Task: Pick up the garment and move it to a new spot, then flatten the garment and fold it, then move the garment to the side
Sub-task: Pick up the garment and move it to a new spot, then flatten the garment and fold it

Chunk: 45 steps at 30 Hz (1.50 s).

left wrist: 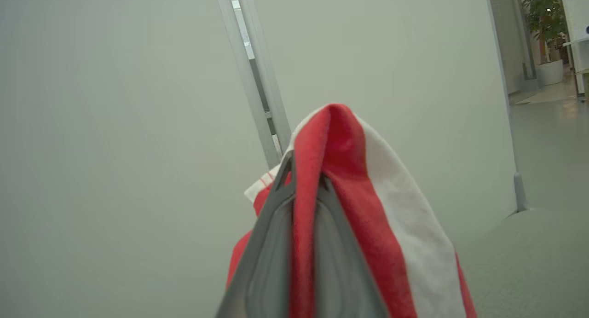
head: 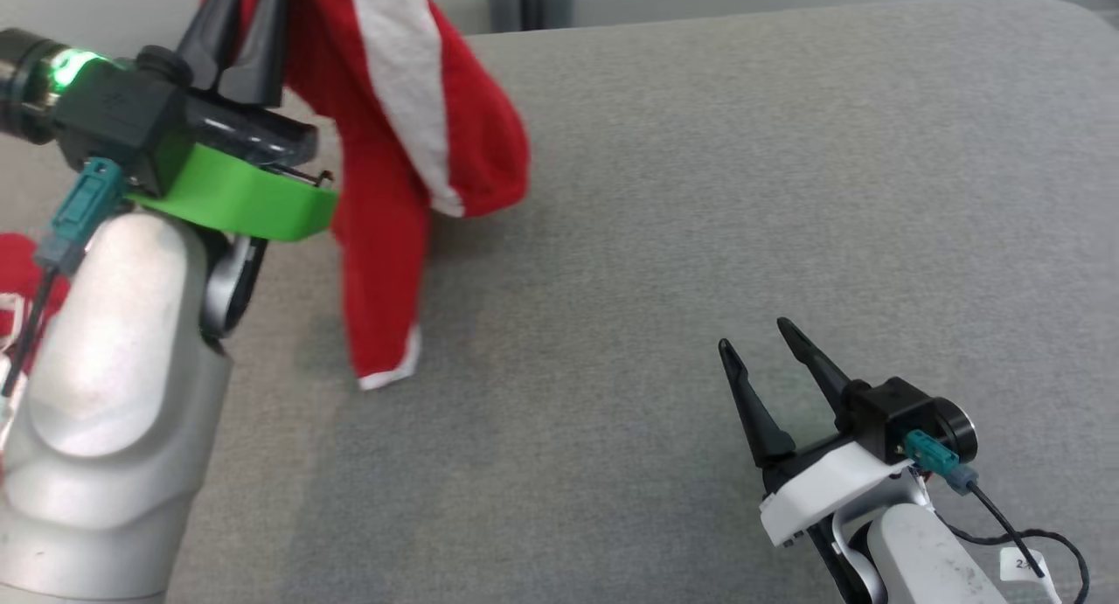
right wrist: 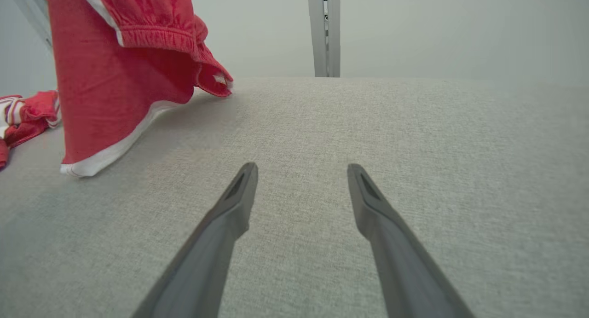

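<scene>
Garment (head: pixel 385 237): red with a white stripe, hanging, lower hem touching the desk (head: pixel 699 193).
Left claw (head: pixel 240 18): closed, gripping the garment's top fold.
Right claw (head: pixel 754 333): open, well apart, low over the desk.
Red heap (right wrist: pixel 27 115): perhaps another garment.

Two robot arms: the left raised and gripping, the right low with fingers spread.
The left tool (head: pixel 247 27) sits at the upper left on a pale silver forearm (head: pixel 114 394) with a green wrist collar (head: pixel 236 202). Its two dark fingers point up and press together on the garment (head: pixel 393 106). The right tool (head: pixel 754 335) sits at the lower right above a white wrist collar (head: pixel 817 490), fingers wide apart and angled up and leftward.
</scene>
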Available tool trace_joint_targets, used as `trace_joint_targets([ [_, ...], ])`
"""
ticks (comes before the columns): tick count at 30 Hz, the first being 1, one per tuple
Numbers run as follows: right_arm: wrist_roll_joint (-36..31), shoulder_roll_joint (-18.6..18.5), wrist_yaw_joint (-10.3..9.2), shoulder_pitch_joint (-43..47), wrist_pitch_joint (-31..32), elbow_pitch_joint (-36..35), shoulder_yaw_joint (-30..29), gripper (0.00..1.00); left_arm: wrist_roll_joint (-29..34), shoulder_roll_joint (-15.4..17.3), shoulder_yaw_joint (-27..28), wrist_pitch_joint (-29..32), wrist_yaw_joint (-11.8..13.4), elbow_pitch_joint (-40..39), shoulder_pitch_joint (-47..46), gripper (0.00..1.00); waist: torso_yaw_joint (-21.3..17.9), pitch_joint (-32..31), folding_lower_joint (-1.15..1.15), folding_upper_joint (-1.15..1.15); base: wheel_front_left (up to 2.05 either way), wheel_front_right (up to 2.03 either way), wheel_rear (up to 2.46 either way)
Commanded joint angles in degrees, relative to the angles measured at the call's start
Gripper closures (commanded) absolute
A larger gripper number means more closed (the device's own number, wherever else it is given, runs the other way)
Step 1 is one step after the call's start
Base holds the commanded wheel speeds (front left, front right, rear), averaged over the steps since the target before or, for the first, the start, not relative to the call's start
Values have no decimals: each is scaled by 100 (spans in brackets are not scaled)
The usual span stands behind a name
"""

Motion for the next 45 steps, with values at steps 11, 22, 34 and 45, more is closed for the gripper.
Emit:
trace_joint_targets([
  [11, -32, -18, -8, 349, -2, -61, -169, 0, -212, -665, 104, -6, 24, 593, 1062, 100, -965, -345, 0, -1, 0, 0, 0],
  [22, -8, -18, -8, 443, -3, 40, -289, 0, 487, -877, 866, -6, 205, 1267, 2974, 0, -703, -595, 0, -1, 0, 0, 0],
  [34, 35, -18, -8, 740, -3, 106, -338, 0, 873, -1179, 1839, -6, 351, 994, 4180, 0, -505, -1042, 0, -1, 0, 0, 0],
  [45, 47, -18, -8, 720, -2, 193, -146, 0, 961, -1459, 1997, -6, 196, 710, 4287, 0, -278, -900, 0, -1, 0, 0, 0],
])
